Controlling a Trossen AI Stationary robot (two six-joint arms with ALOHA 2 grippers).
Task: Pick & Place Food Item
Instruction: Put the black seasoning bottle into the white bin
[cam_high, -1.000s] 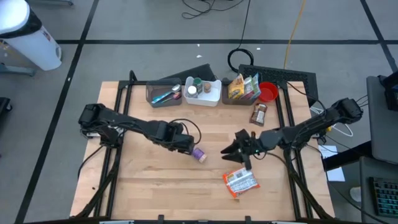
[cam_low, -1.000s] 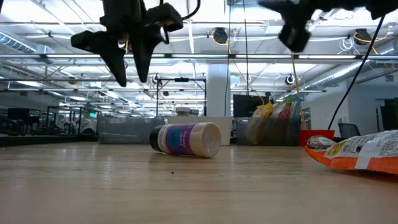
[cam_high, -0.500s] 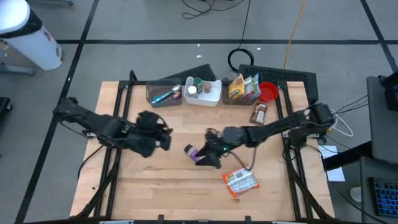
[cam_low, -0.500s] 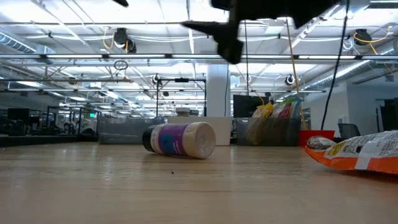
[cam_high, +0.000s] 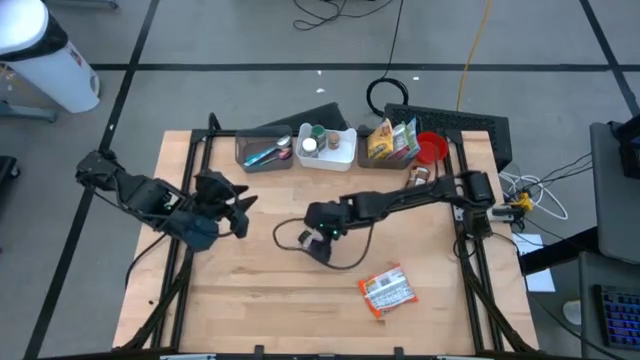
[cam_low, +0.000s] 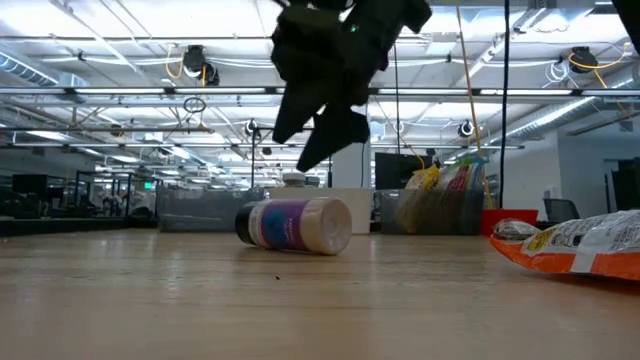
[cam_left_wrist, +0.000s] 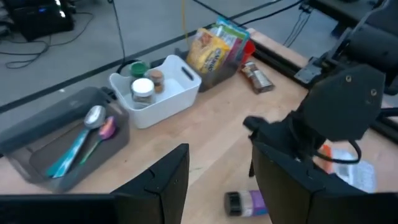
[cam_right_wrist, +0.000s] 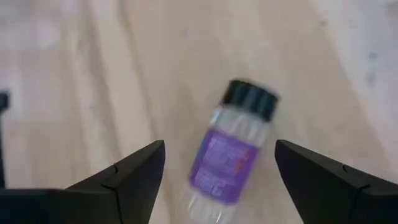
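A small purple-labelled bottle (cam_high: 316, 250) with a dark cap is seen lying on its side on the wooden table (cam_high: 250, 310), near the middle of the tabletop, untouched by either arm. The right gripper (cam_high: 322, 232) is held just above and slightly to the far side of it, with its fingers (cam_right_wrist: 124, 180) spread wide on either side of the bottle and nothing grasped between them. To the right and nearer the front edge, an orange and white snack packet (cam_high: 386, 293) is laid flat, well apart from the bottle. The left gripper (cam_high: 232, 205) is raised over the left part of the table, well away from the bottle, its fingers (cam_left_wrist: 163, 186) parted and empty. Along the far edge are set a grey bin with utensils (cam_high: 263, 150), a white bin with jars (cam_high: 327, 147), a bin of snack bags (cam_high: 391, 143) and a red cup (cam_high: 430, 149), with a small brown packet (cam_high: 416, 182) lying beside them
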